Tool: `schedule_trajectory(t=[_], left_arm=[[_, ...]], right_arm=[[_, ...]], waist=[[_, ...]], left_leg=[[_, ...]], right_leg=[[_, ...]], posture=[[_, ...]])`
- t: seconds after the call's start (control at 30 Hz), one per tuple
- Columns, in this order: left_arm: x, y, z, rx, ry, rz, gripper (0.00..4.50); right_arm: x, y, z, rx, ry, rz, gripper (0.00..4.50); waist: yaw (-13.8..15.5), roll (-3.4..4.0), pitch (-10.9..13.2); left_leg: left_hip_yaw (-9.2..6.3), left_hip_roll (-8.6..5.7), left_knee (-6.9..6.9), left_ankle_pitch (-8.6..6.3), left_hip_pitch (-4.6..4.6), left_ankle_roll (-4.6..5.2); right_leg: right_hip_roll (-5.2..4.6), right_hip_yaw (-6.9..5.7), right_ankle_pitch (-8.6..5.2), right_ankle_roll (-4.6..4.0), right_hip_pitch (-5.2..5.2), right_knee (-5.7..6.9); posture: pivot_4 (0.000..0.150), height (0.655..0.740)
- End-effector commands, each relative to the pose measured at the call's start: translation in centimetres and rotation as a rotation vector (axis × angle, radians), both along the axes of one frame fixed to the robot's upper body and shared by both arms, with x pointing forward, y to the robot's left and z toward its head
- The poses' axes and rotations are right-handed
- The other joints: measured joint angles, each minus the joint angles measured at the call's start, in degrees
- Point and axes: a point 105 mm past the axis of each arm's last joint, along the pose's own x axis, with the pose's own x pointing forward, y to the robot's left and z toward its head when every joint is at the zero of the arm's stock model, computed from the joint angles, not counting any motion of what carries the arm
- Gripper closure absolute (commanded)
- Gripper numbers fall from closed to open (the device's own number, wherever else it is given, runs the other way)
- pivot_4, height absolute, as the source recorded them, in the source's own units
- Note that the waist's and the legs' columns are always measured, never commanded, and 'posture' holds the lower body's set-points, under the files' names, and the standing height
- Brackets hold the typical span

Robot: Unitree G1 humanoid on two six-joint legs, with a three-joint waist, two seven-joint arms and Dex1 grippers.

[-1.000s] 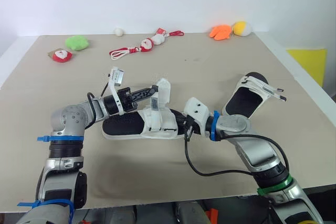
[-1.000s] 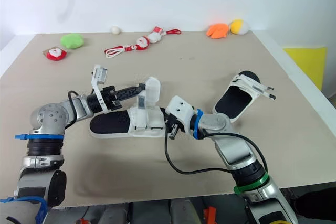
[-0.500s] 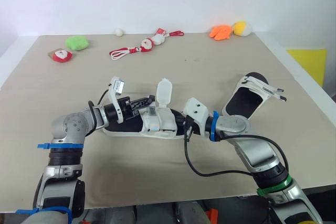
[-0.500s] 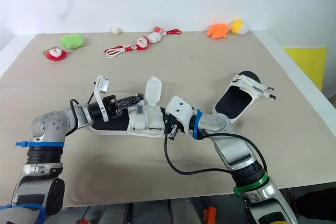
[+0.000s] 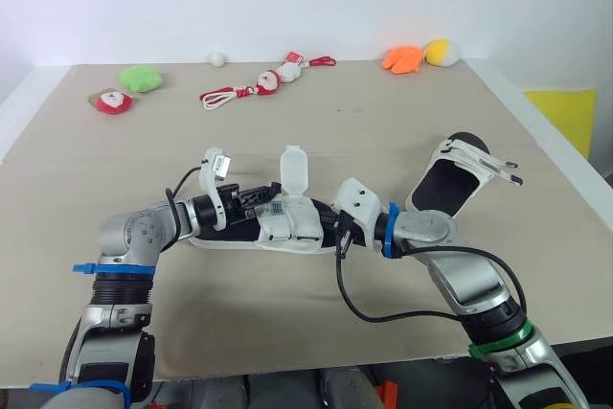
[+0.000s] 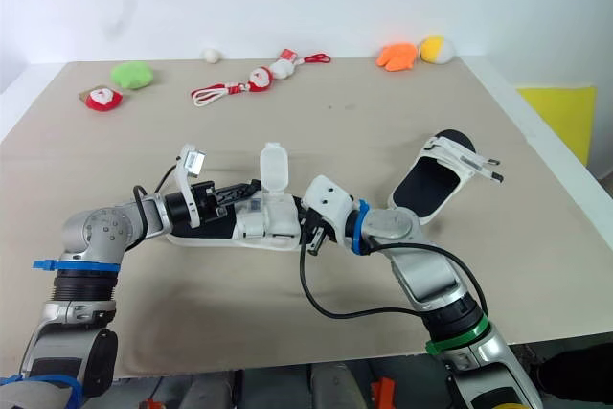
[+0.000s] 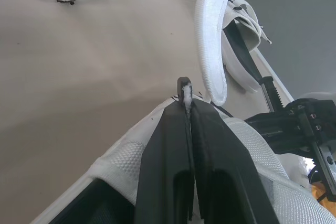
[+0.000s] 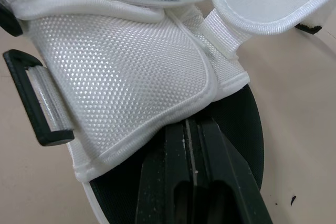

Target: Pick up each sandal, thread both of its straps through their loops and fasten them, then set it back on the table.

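a: left gripper [image 7: 185, 90] first. its fingers are pressed together with a fleck of white caught at the tips, low against the white upper [image 5: 295, 229] of the near sandal [image 5: 225, 235].
b: and the right gripper [image 8: 191, 125]?
a: fingers together too, lying flat on the black footbed [image 8: 247, 129], tucked under the upper's edge from the other end.
b: so the sandal lies on the table [image 5: 402, 112] between the two, with one strap [image 5: 293, 166] standing up just beyond the left tips.
a: yes. i'd let the right pin the sole, then have the left take that strap near its free end and steer it flat, untwisted, into the black loop [image 8: 37, 98].
b: the second sandal [image 5: 450, 179] sits well apart, beyond the right arm.
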Motion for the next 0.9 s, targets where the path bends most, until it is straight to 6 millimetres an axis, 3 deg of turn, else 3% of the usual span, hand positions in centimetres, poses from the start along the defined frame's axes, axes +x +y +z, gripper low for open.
schedule_trajectory(t=[0.03,0.07,0.1,0.17,0.23,0.3,0.5,0.63,0.77,0.9], left_arm=[[-0.3,0.7,1.3,0.005,-0.047,0.009,3.08],[-0.3,1.0,1.5,0.007,-0.054,0.010,2.53],[-0.5,1.2,1.6,0.010,-0.059,0.010,2.41],[-0.7,1.8,1.9,0.025,-0.072,0.014,1.48],[-0.7,2.4,2.2,0.031,-0.077,0.026,1.02],[-0.5,3.1,2.6,0.032,-0.090,0.046,0.04],[0.9,3.8,5.6,-0.021,-0.154,0.087,0.04],[2.4,2.0,7.0,-0.136,-0.045,0.037,0.04],[3.6,0.1,6.8,-0.152,0.046,-0.002,0.04],[4.1,-1.9,5.2,-0.149,0.168,-0.042,0.04]], right_arm=[[-0.2,0.0,-0.6,-0.005,0.028,-0.003,4.50],[-0.2,-0.2,-0.9,-0.017,0.044,-0.012,4.50],[-0.1,-0.4,-1.3,-0.038,0.062,-0.027,4.50],[0.1,-1.1,-2.1,-0.082,0.100,-0.066,4.50],[0.3,-1.4,-2.6,-0.101,0.127,-0.092,4.50],[0.4,-1.6,-3.0,-0.113,0.143,-0.109,4.50],[0.3,-1.4,-3.1,-0.115,0.145,-0.103,4.50],[0.3,-0.9,-2.9,-0.102,0.129,-0.086,4.50],[0.3,-0.4,-2.5,-0.078,0.107,-0.071,4.50],[0.0,-0.1,-2.0,-0.055,0.072,-0.047,4.50]], waist=[[0.0,0.00,0.0],[0.0,0.00,0.0],[0.0,0.00,0.0],[0.0,0.00,0.0],[0.0,0.00,0.0],[0.1,-0.02,0.0],[0.2,-0.05,0.0],[0.3,-0.08,0.0],[0.1,-0.09,-0.1],[-0.4,-0.09,-0.1]], left_leg=[[0.00,0.00,0.00,0.00,0.00,0.00],[0.00,0.00,0.00,0.00,0.00,0.00],[0.00,0.00,0.00,0.00,-0.01,0.00],[0.00,0.00,-0.01,0.00,0.00,0.00],[-0.01,0.00,-0.01,0.00,0.00,0.00],[-0.02,0.00,0.01,0.00,0.00,0.00],[-0.07,-0.04,0.07,0.08,0.05,-0.05],[-0.11,-0.06,0.08,0.14,0.07,-0.03],[-0.14,-0.08,0.07,0.15,0.08,-0.03],[-0.16,-0.06,-0.05,0.15,0.07,-0.03]], right_leg=[[0.00,0.00,0.00,0.00,-0.01,0.00],[0.00,0.00,0.00,0.01,-0.01,0.00],[0.00,0.00,0.00,0.01,-0.01,0.00],[0.00,0.00,0.00,0.00,-0.02,0.00],[0.00,-0.01,0.00,-0.01,-0.01,0.00],[-0.01,-0.02,-0.09,-0.16,0.02,0.00],[-0.02,-0.03,-0.08,-0.15,0.11,0.00],[-0.02,-0.05,-0.04,-0.10,0.15,0.00],[-0.02,-0.06,-0.03,-0.08,0.18,-0.03],[0.02,-0.07,0.06,0.09,0.11,-0.03]], posture=[[0.150,0.7400],[0.150,0.7400],[0.150,0.7400],[0.150,0.7400],[0.150,0.7400],[0.150,0.7400],[0.150,0.7400],[0.150,0.7400],[0.150,0.7400],[0.150,0.7400]])
